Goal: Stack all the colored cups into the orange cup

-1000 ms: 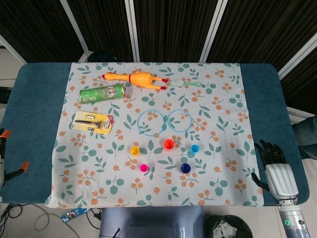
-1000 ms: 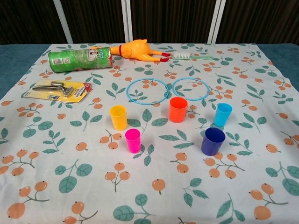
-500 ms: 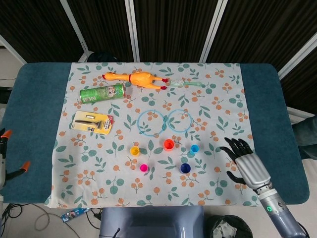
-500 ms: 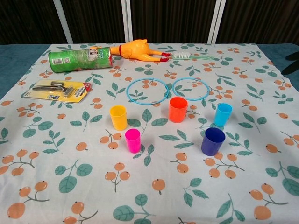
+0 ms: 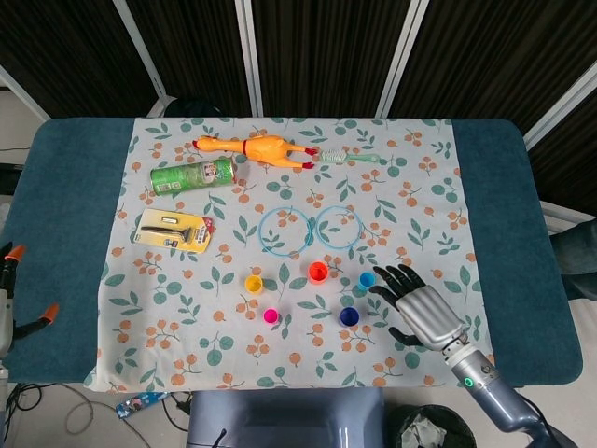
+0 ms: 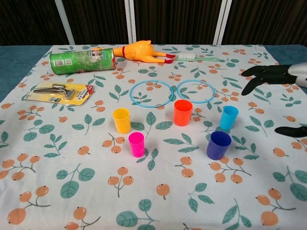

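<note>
Several small cups stand apart on the floral cloth. The orange cup [image 5: 318, 272] [image 6: 183, 112] is in the middle, with the yellow cup [image 5: 254, 284] [image 6: 122, 120] to its left. A pink cup [image 5: 270, 316] [image 6: 136, 144] sits nearer the front. The light blue cup [image 5: 367, 279] [image 6: 229, 117] and dark blue cup [image 5: 349, 316] [image 6: 218, 144] are on the right. My right hand [image 5: 422, 312] [image 6: 276, 79] hovers open just right of the two blue cups, fingers spread, holding nothing. My left hand is open at the far left.
Two thin blue rings [image 5: 309, 227] lie behind the cups. Further back are a rubber chicken [image 5: 256, 148], a toothbrush [image 5: 352, 158], a green can [image 5: 192, 175] on its side and a packaged razor [image 5: 173, 231]. Dark blue table [image 5: 65, 215] borders the cloth.
My right hand has moved left from the table's right edge over the cloth, ending beside the blue cups. The cups have not moved.
</note>
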Action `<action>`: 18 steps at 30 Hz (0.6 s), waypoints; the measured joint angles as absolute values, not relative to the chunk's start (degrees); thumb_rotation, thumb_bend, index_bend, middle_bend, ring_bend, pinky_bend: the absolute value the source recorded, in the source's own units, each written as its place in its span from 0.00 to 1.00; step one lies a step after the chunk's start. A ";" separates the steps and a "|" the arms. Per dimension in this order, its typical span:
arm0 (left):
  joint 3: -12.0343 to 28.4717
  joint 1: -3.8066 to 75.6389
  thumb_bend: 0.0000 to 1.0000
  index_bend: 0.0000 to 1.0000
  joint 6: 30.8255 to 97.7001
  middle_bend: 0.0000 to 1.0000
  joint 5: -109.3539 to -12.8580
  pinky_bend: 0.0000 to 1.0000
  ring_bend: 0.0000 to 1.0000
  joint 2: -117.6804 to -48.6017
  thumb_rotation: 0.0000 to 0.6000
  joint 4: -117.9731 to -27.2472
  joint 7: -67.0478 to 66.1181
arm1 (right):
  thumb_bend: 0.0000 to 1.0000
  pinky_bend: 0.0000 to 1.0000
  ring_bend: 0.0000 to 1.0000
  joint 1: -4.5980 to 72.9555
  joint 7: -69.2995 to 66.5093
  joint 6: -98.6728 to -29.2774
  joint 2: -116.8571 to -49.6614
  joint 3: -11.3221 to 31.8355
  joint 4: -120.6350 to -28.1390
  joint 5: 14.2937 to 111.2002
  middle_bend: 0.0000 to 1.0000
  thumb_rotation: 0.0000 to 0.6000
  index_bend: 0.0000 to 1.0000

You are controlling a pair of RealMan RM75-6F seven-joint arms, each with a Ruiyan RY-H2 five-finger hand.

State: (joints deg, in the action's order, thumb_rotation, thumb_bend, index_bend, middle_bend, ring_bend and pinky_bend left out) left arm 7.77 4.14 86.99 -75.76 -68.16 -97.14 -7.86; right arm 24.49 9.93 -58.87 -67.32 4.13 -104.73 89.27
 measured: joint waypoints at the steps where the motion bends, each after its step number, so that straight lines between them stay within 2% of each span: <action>1: 7.70 4.19 0.16 0.08 86.84 0.00 -75.77 0.00 0.00 -68.19 1.00 -97.14 -7.94 | 0.37 0.07 0.00 24.78 10.22 -58.60 -67.89 4.20 -104.67 89.05 0.00 1.00 0.23; 18: 7.74 4.30 0.16 0.08 86.62 0.00 -75.48 0.00 0.00 -68.07 1.00 -97.05 -7.79 | 0.37 0.07 0.00 29.41 15.23 -54.31 -77.14 4.60 -100.77 84.04 0.00 1.00 0.28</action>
State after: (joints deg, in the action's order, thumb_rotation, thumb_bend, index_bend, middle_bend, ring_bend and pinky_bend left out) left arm 7.74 4.30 86.62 -75.48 -68.07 -97.05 -7.79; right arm 29.41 15.23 -54.31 -77.14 4.60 -100.77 84.04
